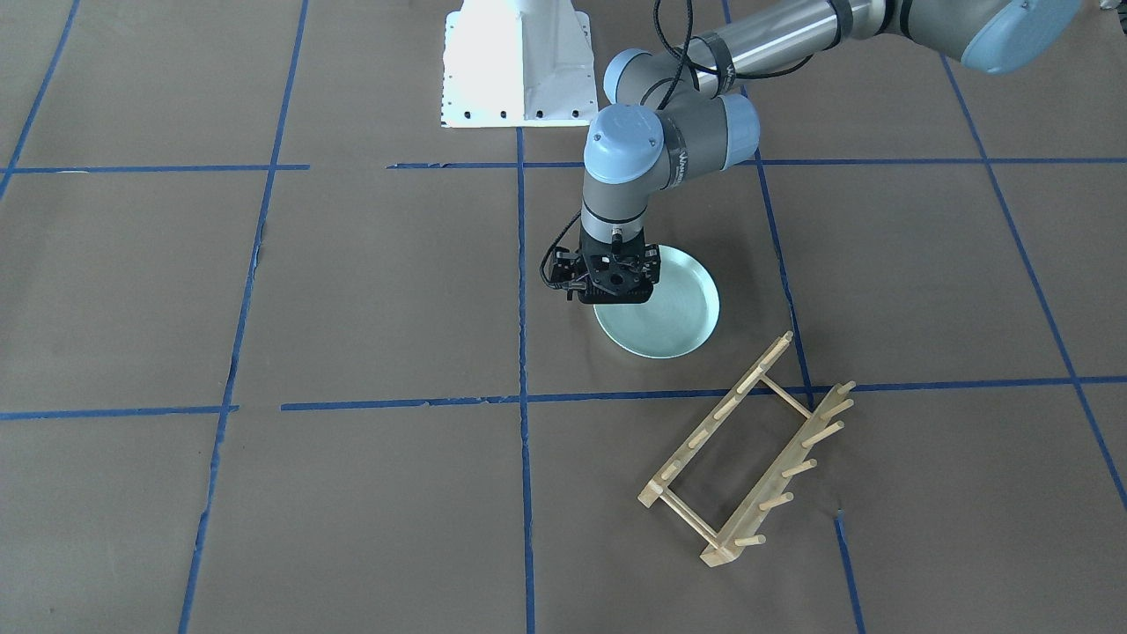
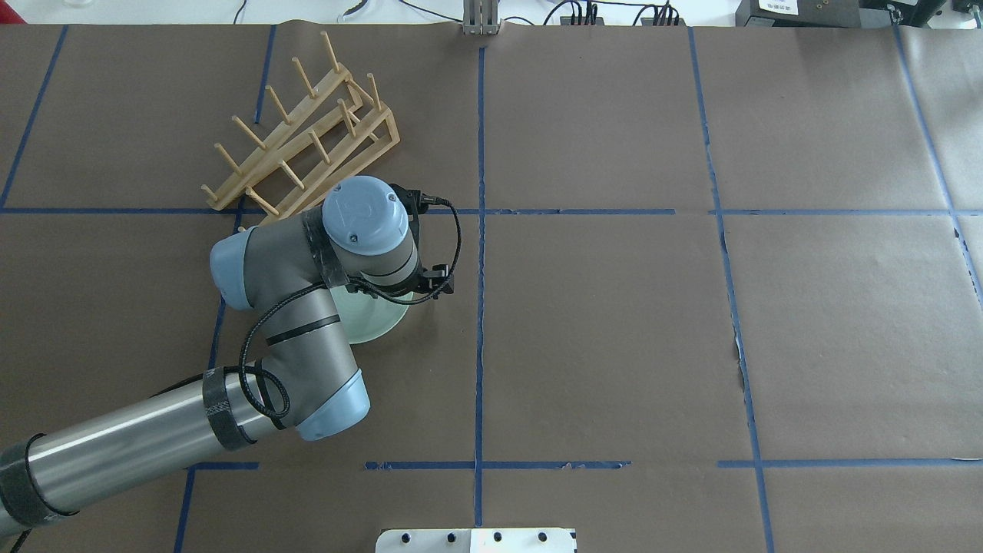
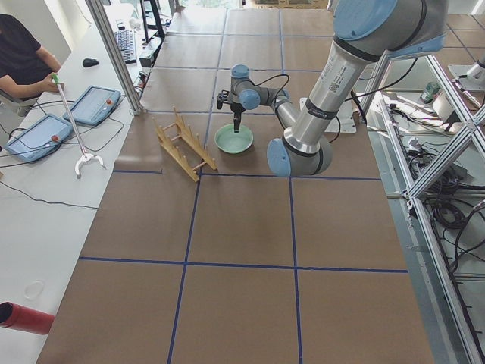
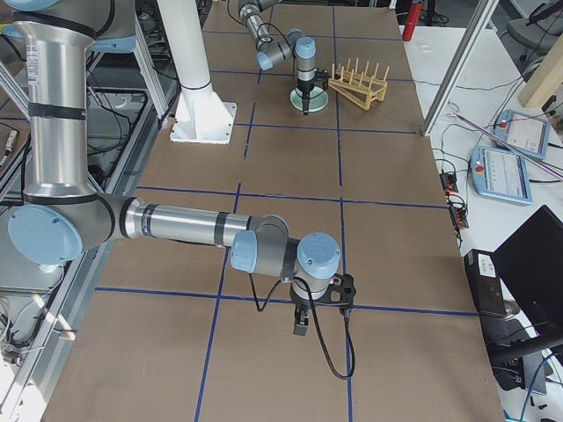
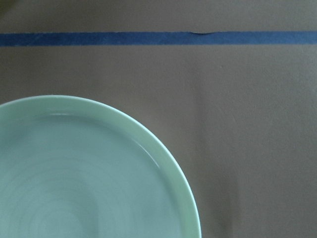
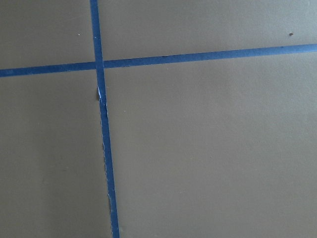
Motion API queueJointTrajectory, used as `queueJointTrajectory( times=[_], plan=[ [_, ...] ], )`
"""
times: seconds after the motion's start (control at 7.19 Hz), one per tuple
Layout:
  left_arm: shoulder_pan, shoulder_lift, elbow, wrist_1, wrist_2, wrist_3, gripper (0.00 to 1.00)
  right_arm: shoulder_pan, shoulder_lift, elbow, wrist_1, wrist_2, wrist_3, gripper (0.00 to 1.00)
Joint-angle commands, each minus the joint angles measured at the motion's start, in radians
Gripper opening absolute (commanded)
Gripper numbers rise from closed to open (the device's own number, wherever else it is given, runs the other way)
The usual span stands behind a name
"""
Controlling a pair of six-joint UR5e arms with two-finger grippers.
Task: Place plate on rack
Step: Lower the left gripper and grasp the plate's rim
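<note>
Front view: plate (image 1: pixel 673 308) lies flat on table (image 1: pixel 352 291), near rack (image 1: pixel 748 453) but not touching it. Left end effector (image 1: pixel 618 286) points down over the plate's rim on the side away from the rack. Fingers are hidden, so I can't tell if it's released or clenched.
Overhead: left arm (image 2: pixel 361 230) covers most of the plate. Rack sits skewed to the blue tape (image 2: pixel 480 307) grid.
Right side view: right end effector (image 4: pixel 300 327) is well above the table, well apart from the plate. Can't tell its state.
Left wrist cam: plate fills the lower left, with a tape line beyond it.
Right wrist cam: table and crossing tape.
</note>
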State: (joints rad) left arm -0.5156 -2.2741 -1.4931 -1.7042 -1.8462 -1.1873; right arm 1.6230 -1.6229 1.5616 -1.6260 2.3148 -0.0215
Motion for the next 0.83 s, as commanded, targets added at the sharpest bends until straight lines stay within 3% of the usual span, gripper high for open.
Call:
queueJointTrajectory(
  times=[0.0, 0.28, 0.7],
  plan=[
    [0.008, -0.001, 0.001, 0.000, 0.010, 0.000, 0.94, 0.000, 0.000, 0.000, 0.000, 0.000, 0.000, 1.00],
    [0.009, -0.001, 0.001, 0.000, 0.010, 0.002, 0.71, 0.000, 0.000, 0.000, 0.000, 0.000, 0.000, 1.00],
    [0.009, -0.002, -0.002, 0.002, 0.010, 0.000, 0.15, 0.000, 0.001, 0.000, 0.000, 0.000, 0.000, 1.00]
  ],
)
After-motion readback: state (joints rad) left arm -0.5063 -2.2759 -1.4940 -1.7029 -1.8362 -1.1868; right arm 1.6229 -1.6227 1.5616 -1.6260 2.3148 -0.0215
